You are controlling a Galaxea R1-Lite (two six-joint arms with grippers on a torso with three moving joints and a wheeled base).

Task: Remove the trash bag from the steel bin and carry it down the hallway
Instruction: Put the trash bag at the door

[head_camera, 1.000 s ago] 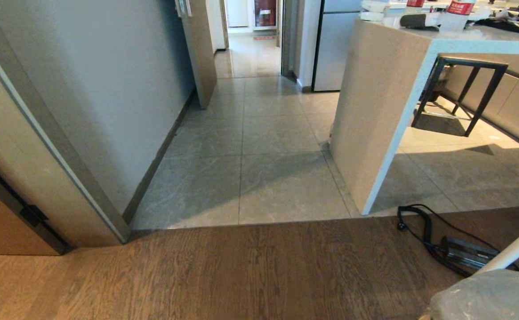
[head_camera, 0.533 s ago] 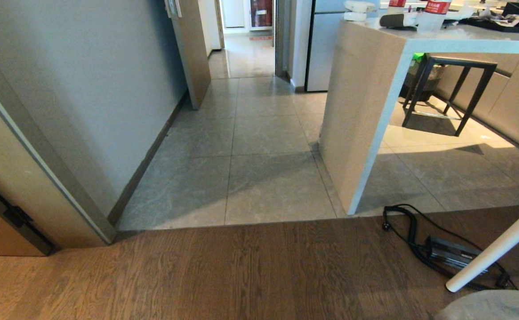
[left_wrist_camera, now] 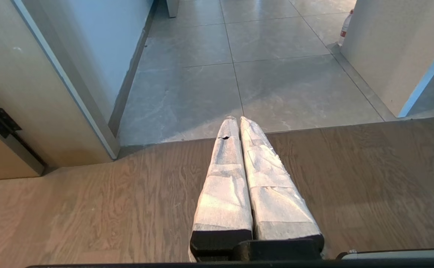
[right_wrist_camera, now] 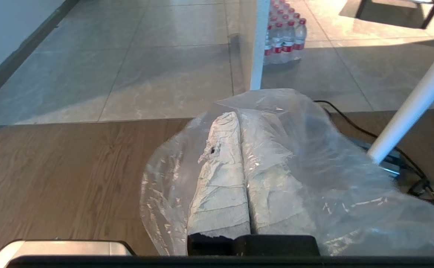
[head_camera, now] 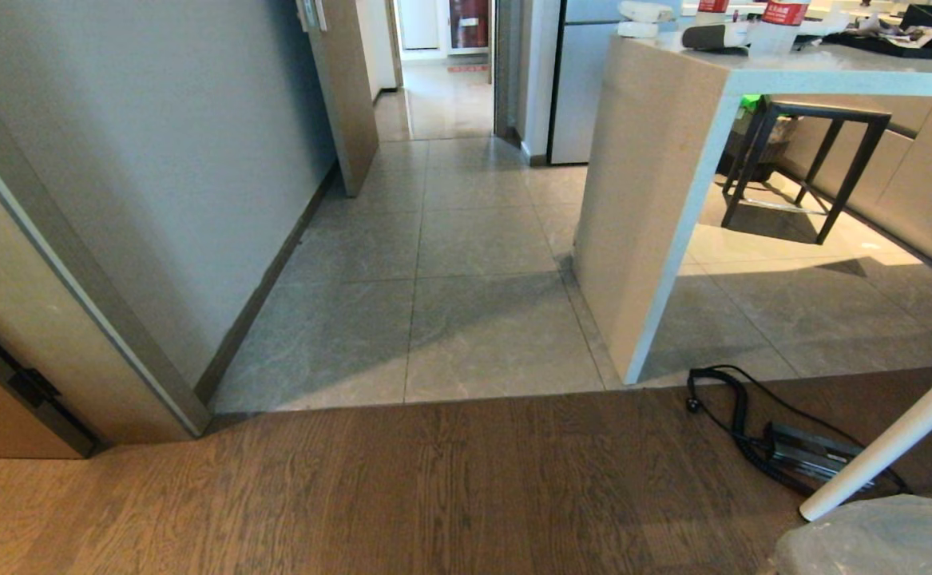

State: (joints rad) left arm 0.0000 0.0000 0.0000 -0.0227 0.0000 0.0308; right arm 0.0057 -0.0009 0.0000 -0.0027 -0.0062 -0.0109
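Right wrist view: the right gripper (right_wrist_camera: 239, 115), its tape-wrapped fingers pressed together, is seen draped by the trash bag (right_wrist_camera: 313, 178), a thin, crinkled, translucent film pinched between them and hanging over brown wood-grain flooring. In the head view only a cut-off corner of the bag (head_camera: 873, 535) is shown at the lower right; its contents cannot be made out. The hallway (head_camera: 466, 208), paved with large grey stone tiles, lies ahead. The left gripper (left_wrist_camera: 239, 118) is closed and empty. Since half a second ago the scene is almost unchanged.
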